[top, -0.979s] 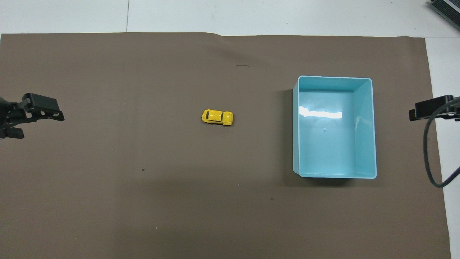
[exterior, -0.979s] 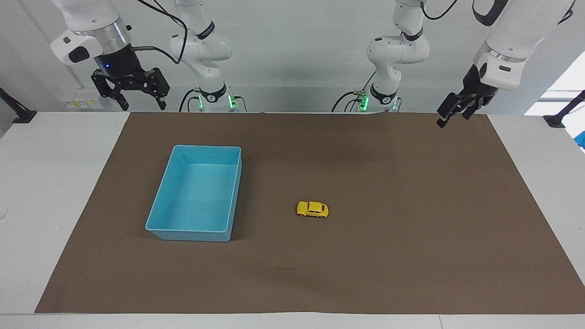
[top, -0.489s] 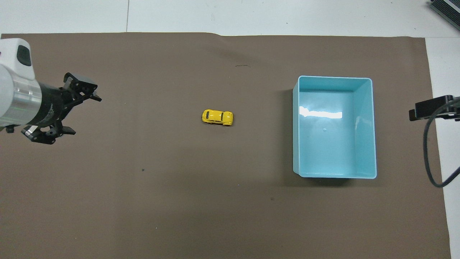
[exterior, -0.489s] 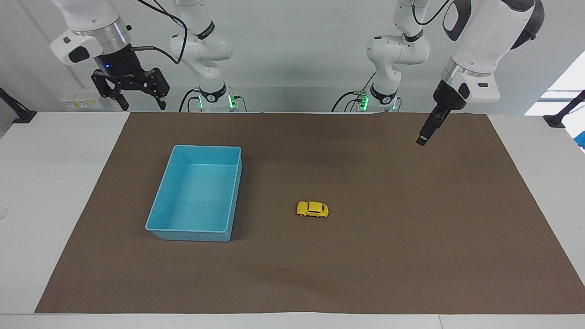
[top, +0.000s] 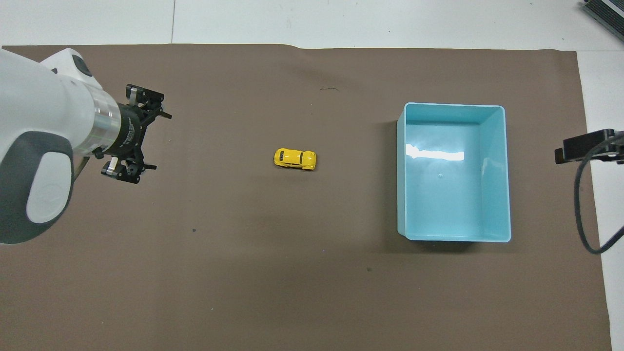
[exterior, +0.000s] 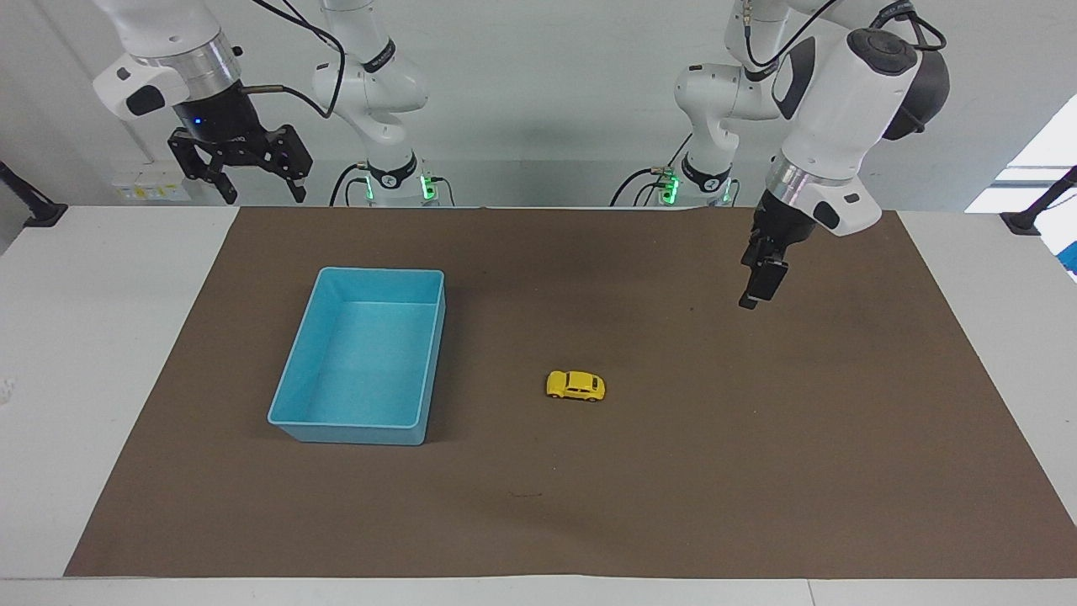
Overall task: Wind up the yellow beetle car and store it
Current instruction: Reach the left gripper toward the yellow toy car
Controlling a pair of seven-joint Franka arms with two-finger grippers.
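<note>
The yellow beetle car (exterior: 575, 385) stands on its wheels near the middle of the brown mat; it also shows in the overhead view (top: 295, 159). The light blue tray (exterior: 362, 362) sits empty beside it, toward the right arm's end of the table, and also shows in the overhead view (top: 453, 195). My left gripper (exterior: 761, 286) is open and empty. It hangs above the mat toward the left arm's end, well apart from the car, and its spread fingers show in the overhead view (top: 158, 141). My right gripper (exterior: 262, 195) is open and empty, and waits raised near its base.
The brown mat (exterior: 757, 463) covers most of the white table (exterior: 76, 379). Only the tip of the right gripper (top: 582, 148) and a black cable (top: 580, 214) show at the overhead view's edge beside the tray.
My left arm has swung in from its end of the table and lowered over the mat, closer to the car. The right arm, the car and the tray have not moved.
</note>
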